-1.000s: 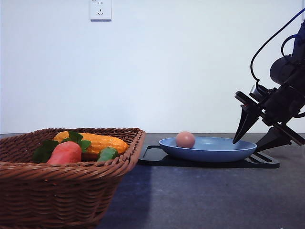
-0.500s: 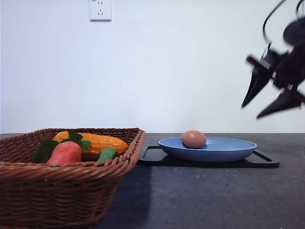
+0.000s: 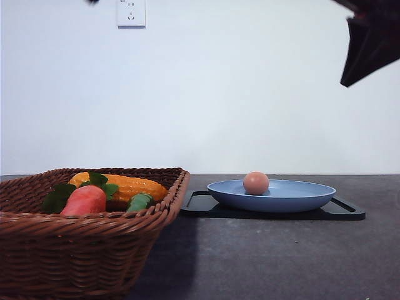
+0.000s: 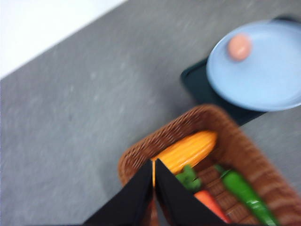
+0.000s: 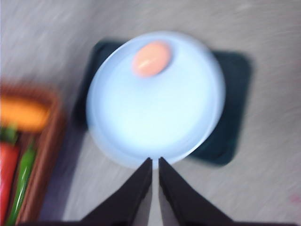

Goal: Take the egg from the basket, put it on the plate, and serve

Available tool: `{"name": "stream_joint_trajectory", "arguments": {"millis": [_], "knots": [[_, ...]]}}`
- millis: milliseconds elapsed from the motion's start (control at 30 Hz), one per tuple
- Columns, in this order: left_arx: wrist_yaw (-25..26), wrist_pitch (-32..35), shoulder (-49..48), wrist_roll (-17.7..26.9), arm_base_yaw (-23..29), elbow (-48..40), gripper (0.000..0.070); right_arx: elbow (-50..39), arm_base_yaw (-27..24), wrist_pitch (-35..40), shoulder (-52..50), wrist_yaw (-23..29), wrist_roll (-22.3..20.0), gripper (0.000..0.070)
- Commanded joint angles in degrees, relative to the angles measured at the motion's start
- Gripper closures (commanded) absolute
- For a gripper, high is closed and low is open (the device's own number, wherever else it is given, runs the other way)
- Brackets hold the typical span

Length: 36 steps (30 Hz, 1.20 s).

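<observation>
One egg (image 3: 256, 182) — on plate (image 3: 294, 200) | basket (image 3: 75, 256) apart

Grey table (image 3: 262, 256) — basket (image 3: 81, 250), black tray (image 3: 347, 211)

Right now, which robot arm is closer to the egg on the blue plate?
The right one. Its fingers hang high above the plate, near the rim opposite the egg. The left arm's fingers are over the basket, farther from the egg.

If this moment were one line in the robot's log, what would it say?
egg: on plate | plate: on black tray | basket: holds vegetables | left gripper: shut, above basket | right gripper: shut, above plate
</observation>
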Motion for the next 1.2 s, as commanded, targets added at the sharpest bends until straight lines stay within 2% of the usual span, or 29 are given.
{"name": "stream_joint_trajectory", "arguments": {"millis": [0, 133, 300, 433, 567, 667, 733, 867, 1167], "knots": [[-0.20, 1.22, 0.02, 0.35, 0.94, -0.98, 0.0700, -1.57, 2.62, 0.89, -2.08, 1.88, -1.07, 0.0700], [1.45, 4.22, -2.70, -0.18, 4.55, -6.23, 0.0700, -7.75, 8.48, 4.67, -9.72, 9.27, -1.06, 0.0700], [8.05, 14.29, -9.51, -3.60, 6.02, -16.46, 0.0700, -17.41, 13.62, 13.72, -19.29, 17.17, -1.05, 0.0700], [9.20, 24.43, -15.49, -5.23, 5.78, -26.39, 0.0700, -26.29, 15.71, 23.71, -25.94, 19.24, -1.05, 0.0700], [11.01, 33.14, -20.79, -10.60, 5.09, -35.08, 0.0700, -35.01, 17.08, 34.26, -31.84, 19.85, -0.98, 0.0700], [12.77, 37.79, -23.78, -12.68, 4.57, -39.46, 0.0700, -39.91, 17.59, 41.23, -34.44, 20.03, -0.98, 0.0700], [13.25, 38.16, -24.24, -13.64, 4.24, -40.14, 0.0700, -41.82, 17.57, 44.19, -34.96, 20.97, -0.98, 0.0700], [13.20, 38.55, -24.20, -13.81, 4.16, -40.14, 0.0700, -42.17, 17.56, 44.81, -34.99, 22.91, -0.99, 0.0700], [13.18, 38.69, -24.17, -13.81, 4.16, -40.14, 0.0700, -42.17, 17.56, 47.47, -35.01, 23.02, -1.01, 0.0700]]}}
